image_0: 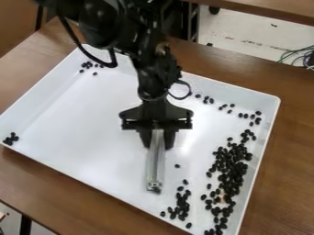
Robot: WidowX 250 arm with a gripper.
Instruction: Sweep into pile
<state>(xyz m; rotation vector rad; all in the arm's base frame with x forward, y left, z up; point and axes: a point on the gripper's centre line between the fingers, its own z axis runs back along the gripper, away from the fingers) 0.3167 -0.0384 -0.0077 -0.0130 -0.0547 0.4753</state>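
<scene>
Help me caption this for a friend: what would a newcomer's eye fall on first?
Probably the black gripper near the middle of the white tray, gripping a long pale tool. Next, the dense heap of small dark beans along the tray's right side in the picture, with a smaller cluster to its left.

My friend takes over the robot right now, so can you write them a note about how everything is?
Gripper: over the middle of the white tray, closed on a long silvery tool that points toward the near edge.
Beans: the biggest heap is along the tray's right side; a smaller group lies near it.
Done: many beans are bunched together, but not in one pile.
Left: bring in the smaller group, the left-corner beans, and the scattered ones along the far side.
</scene>
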